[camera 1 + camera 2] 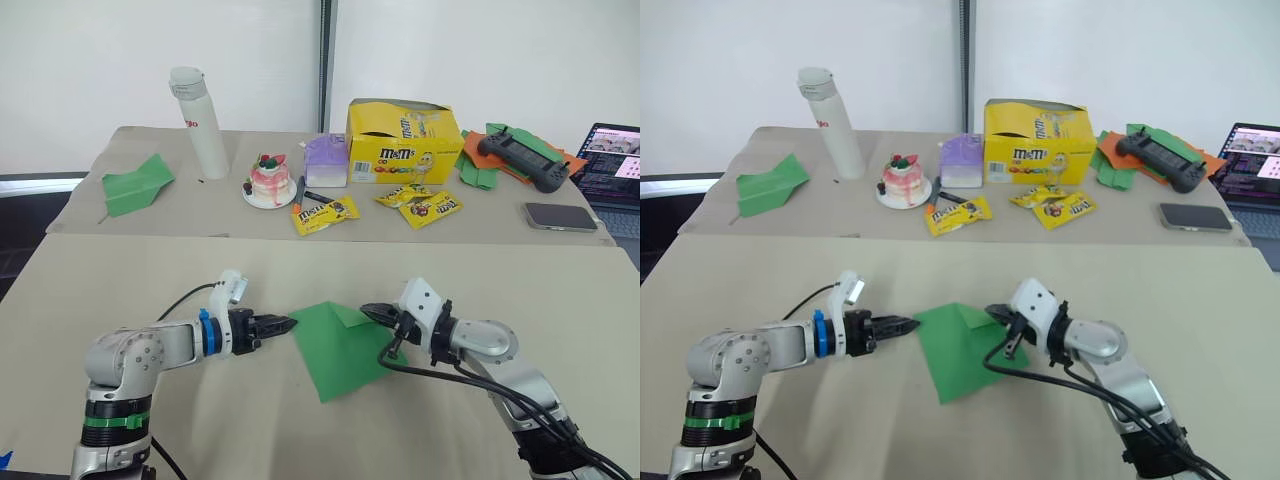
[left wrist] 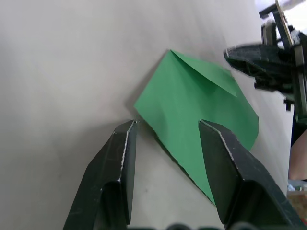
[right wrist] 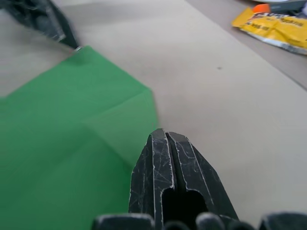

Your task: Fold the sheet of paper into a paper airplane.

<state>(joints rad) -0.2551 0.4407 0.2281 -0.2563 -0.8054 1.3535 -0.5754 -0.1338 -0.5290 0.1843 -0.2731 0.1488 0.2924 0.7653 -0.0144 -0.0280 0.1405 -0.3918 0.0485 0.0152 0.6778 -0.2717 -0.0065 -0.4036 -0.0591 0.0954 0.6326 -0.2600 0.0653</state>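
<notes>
Two end effectors flank sheet of paper (image 1: 340,345) on desk (image 1: 120,280): left end effector (image 1: 284,324) apart at its corner, right end effector (image 1: 372,312) together over the far edge.

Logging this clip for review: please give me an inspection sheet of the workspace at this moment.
Surface: beige tables, near one bare around the job.
Job's things: sheet of paper lies flat, one corner folded over.
Clutter: M&M's box, candy packets, bottle, second green plane, phone on far table.
Grippers: left gripper open at the sheet's edge; right gripper shut over the folded corner.
Cables: black cables along right arm.
Surroundings: laptop, white wall.
</notes>
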